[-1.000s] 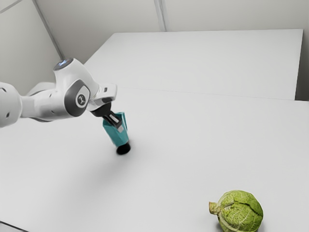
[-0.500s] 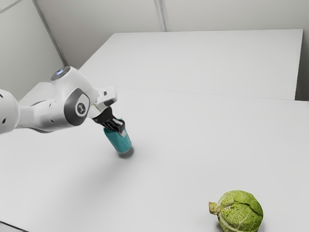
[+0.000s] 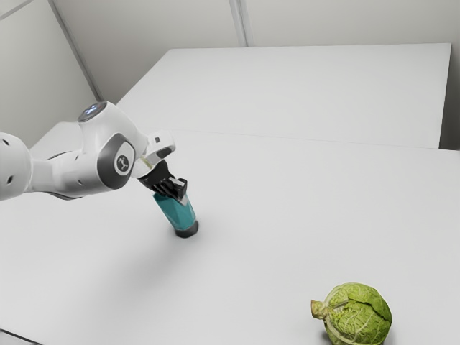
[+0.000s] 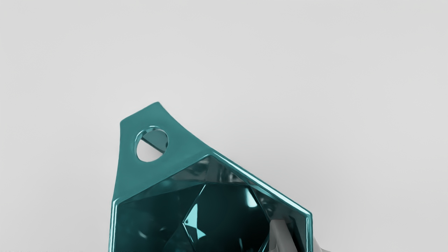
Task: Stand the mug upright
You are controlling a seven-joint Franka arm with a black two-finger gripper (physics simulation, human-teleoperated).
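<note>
Exterior view shows what the wrist cam doesn't: the whole lean of the teal mug [image 3: 176, 210], its outer side & dark foot, w/ the arm [image 3: 75, 169] coming in from that view's left and the gripper [image 3: 175, 188] up at the mug's mouth end. Wrist view adds the hollow inside, the angular rim [image 4: 262, 180] & the handle [image 4: 162, 129], a flat lug w/ a round hole (odd-looking thing, tbh). Mouth points up and back toward the gripper, i.e. to the exterior view's upper left; foot points down & toward its lower right. Long axis runs slantwise btwn the two, tilted, so not upright. Handle juts from the rim, away from the fingers. Jaws are closed on the mug's wall: one finger [image 4: 282, 236] inside, the other against the outside. Mug's over the table [image 3: 287, 194], well in from the far edge and nearer the far corner on the exterior view's left than the one on its right; can't tell if the foot touches down. Cabbage [image 3: 358, 315] lies well apart, farther from that far edge, toward the exterior view's lower right.
</note>
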